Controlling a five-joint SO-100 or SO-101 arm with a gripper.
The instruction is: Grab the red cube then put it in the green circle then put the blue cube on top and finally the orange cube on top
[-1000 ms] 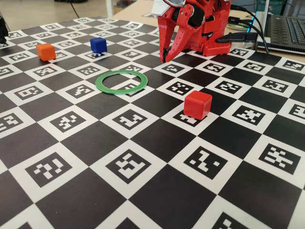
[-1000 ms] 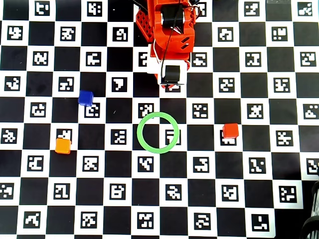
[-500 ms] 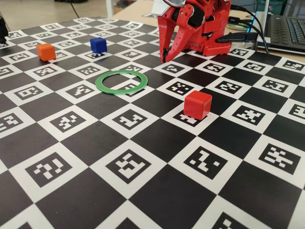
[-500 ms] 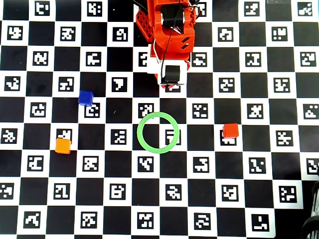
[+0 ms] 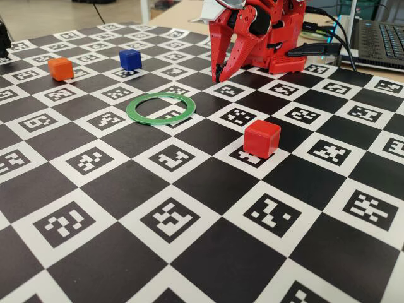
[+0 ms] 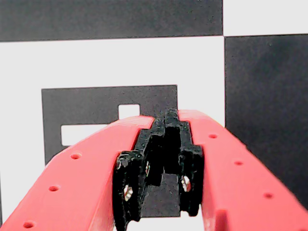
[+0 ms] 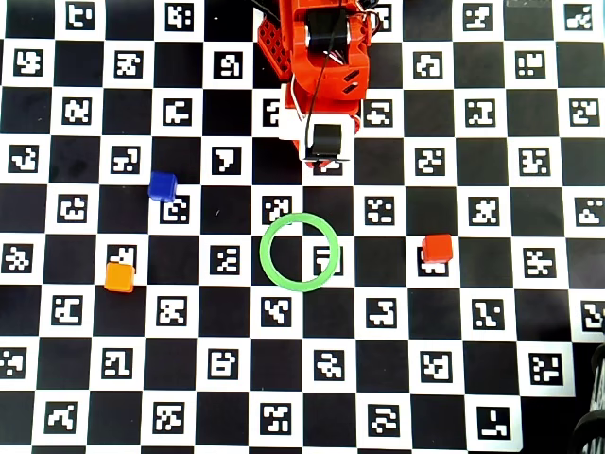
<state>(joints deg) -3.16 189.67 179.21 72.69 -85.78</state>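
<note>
The red cube [image 5: 261, 138] [image 7: 437, 248] sits alone on the checkered mat, to the right of the green circle [image 5: 130, 111] [image 7: 266, 253], which lies flat with nothing inside it. The blue cube [image 5: 130, 60] [image 7: 163, 185] and the orange cube [image 5: 61, 68] [image 7: 119, 276] stand apart on the left. My red gripper [image 5: 218, 79] [image 6: 171, 115] is shut and empty. It points down at the mat close to the arm's base, behind the ring and away from all three cubes.
The arm's red base [image 5: 278, 44] [image 7: 321, 57] stands at the back edge of the mat. A laptop [image 5: 379, 38] and cables [image 5: 328, 38] lie behind it at the right. The mat [image 5: 189, 252] is a black and white marker checkerboard.
</note>
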